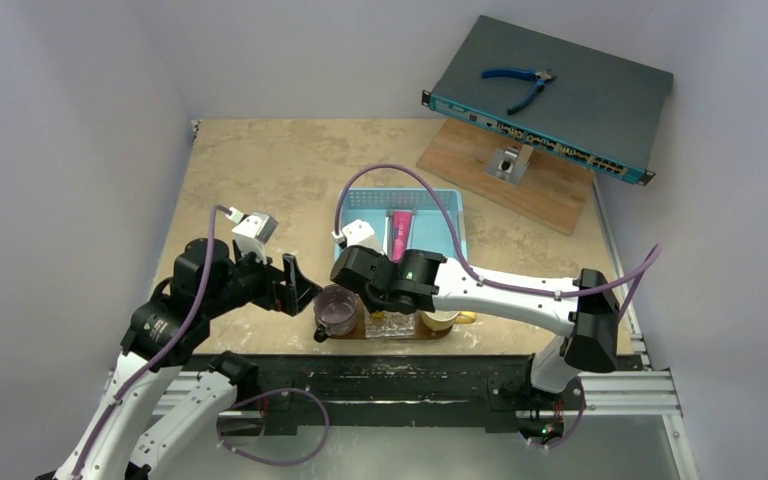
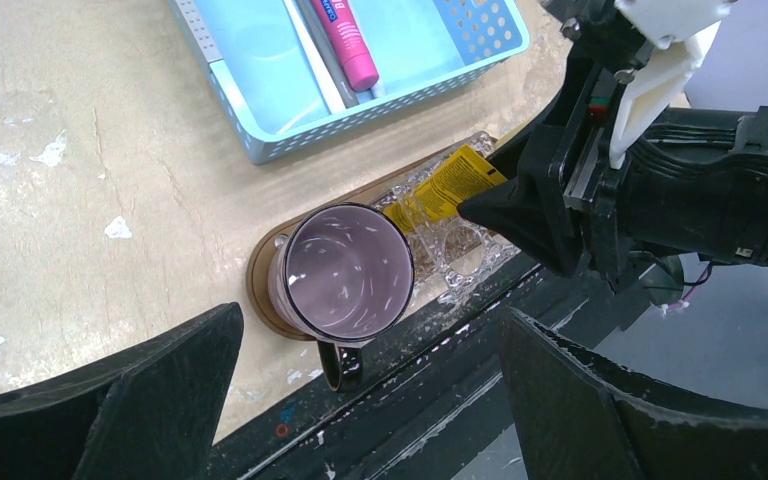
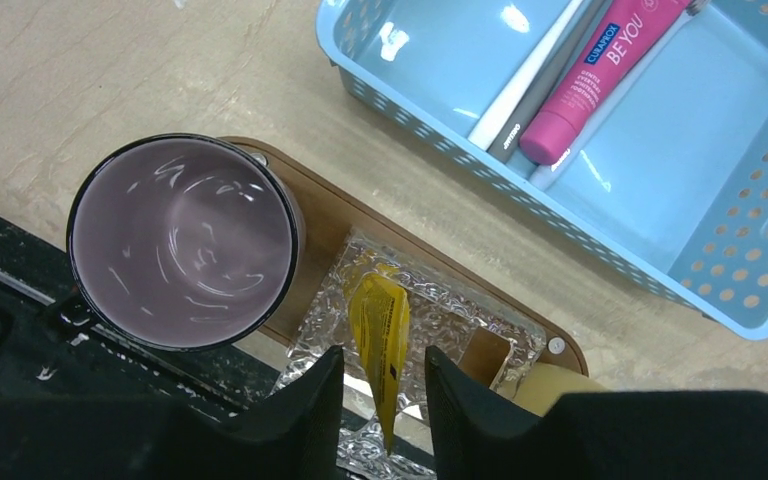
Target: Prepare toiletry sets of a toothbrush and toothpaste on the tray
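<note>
Yellow tube (image 3: 380, 335), one, between parted right fingers (image 3: 300, 410); one pink tube (image 3: 600, 80) in basket (image 3: 430, 130); left fingers (image 2: 110, 400) spread wide.

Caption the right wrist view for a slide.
Right gripper, jaws parted, straddles the yellow tube above the tray, purple mug beside, blue basket beyond.
</note>
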Controlling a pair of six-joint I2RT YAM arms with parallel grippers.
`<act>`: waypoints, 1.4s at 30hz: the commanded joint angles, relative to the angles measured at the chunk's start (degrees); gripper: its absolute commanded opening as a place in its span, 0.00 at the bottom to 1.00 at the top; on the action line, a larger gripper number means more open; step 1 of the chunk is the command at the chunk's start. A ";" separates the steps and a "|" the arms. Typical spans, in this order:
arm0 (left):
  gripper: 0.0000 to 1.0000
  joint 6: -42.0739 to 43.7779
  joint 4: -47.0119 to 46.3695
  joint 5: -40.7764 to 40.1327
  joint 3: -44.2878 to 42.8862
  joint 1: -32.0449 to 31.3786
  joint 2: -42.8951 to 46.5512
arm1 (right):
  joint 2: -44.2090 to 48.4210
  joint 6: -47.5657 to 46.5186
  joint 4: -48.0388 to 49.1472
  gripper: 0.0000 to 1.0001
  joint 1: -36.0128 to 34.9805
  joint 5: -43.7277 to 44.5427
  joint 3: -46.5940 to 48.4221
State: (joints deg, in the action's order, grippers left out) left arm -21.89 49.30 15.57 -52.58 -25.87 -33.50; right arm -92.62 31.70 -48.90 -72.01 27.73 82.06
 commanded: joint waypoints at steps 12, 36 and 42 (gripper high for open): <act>0.97 0.66 -1.45 0.01 0.81 0.38 -0.63 | 3.17 -0.67 -2.07 0.49 2.13 6.19 10.74; 0.97 0.71 -1.09 -1.96 1.04 0.38 -0.41 | -9.82 -6.53 8.26 0.49 23.69 -3.44 12.54; 0.97 0.79 -1.00 -2.30 1.03 0.38 -0.56 | -14.02 -5.25 10.54 0.46 27.05 -6.31 11.93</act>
State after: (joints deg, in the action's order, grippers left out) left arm -21.89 49.32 14.22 -51.72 -25.87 -34.00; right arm -105.80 25.91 -41.76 -46.61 24.10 93.21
